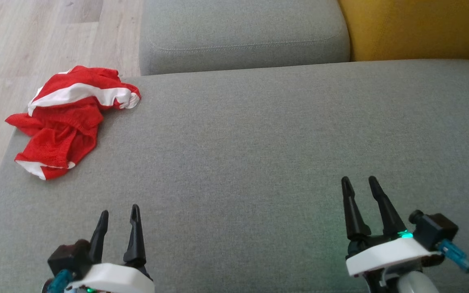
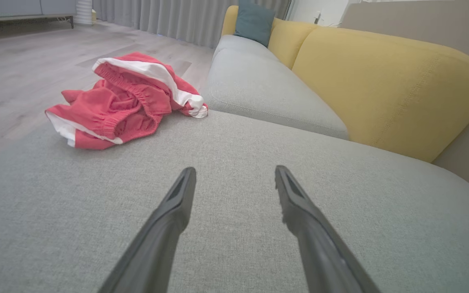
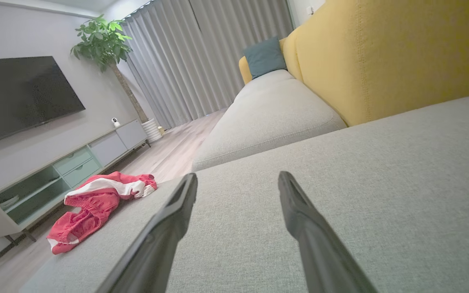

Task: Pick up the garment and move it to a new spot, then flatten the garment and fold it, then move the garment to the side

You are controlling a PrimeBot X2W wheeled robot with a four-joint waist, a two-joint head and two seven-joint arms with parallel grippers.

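Broad grey sofa seat (image 1: 259,134) forms the work surface, bare across middle and right, which probably serves as the new spot for laying out. Yellow backrest (image 1: 413,28) sits behind at far right. Red-and-white garment (image 1: 65,120) lies crumpled at the seat's far left corner, its edge overhanging toward the wood floor (image 1: 35,40); pickup not yet begun. Left gripper (image 1: 119,209) is at near left, fingers parted and empty, closer to the cloth, so likely the one to reach. Right gripper (image 1: 359,179) is at near right, well apart from the garment, fingers likewise spread, holding nothing.
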